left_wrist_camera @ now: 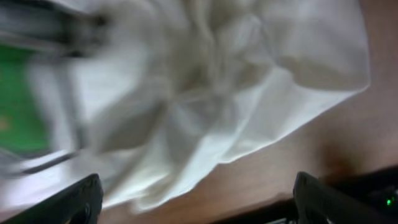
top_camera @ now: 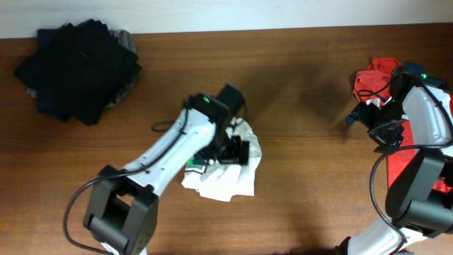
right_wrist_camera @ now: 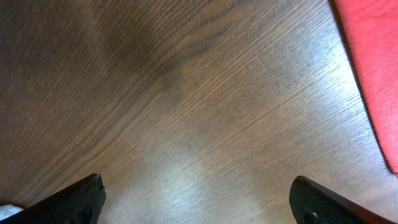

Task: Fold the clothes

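The clothes, a white T-shirt [top_camera: 230, 173], lie crumpled in a heap at the middle of the wooden table, with a bit of green print showing at the heap's left edge. My left gripper [top_camera: 237, 150] hovers right over the heap. In the left wrist view the rumpled white cloth [left_wrist_camera: 236, 93] fills most of the frame, and the left gripper [left_wrist_camera: 199, 202] stands open with nothing between its fingertips [left_wrist_camera: 81, 202]. My right gripper [top_camera: 361, 115] hangs at the table's right side, far from the shirt. In its own view the right gripper [right_wrist_camera: 199, 202] is open over bare wood.
A pile of black and dark folded garments [top_camera: 78, 64] sits at the back left. A red T-shirt [top_camera: 379, 74] lies at the right edge under the right arm; the red cloth [right_wrist_camera: 373, 74] also borders the right wrist view. Bare wooden table [top_camera: 311, 184] spans between the arms.
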`<action>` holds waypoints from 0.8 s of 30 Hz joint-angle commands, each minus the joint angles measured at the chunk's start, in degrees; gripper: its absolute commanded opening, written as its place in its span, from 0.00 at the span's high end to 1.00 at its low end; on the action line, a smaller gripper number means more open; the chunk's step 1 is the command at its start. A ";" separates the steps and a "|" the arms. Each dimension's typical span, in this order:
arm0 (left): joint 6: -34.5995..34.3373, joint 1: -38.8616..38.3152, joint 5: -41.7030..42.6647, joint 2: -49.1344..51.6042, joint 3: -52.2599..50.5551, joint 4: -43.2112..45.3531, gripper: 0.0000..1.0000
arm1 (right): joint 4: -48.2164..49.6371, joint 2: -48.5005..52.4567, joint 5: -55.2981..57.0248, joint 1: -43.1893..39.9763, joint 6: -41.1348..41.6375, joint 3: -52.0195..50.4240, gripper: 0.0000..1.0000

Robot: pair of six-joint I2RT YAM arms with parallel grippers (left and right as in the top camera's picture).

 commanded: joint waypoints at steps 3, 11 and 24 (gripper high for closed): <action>0.50 -3.26 5.86 -0.33 -5.57 3.98 0.03 | 0.00 -1.18 -0.31 -0.04 0.48 0.76 0.02; -0.33 -7.43 9.68 -0.33 -5.60 12.83 0.25 | 0.00 -1.18 -0.31 -0.07 0.48 0.76 0.02; 0.11 -16.63 14.36 -1.77 -0.76 18.75 0.18 | 0.02 -1.18 -0.31 -0.07 0.48 0.76 0.02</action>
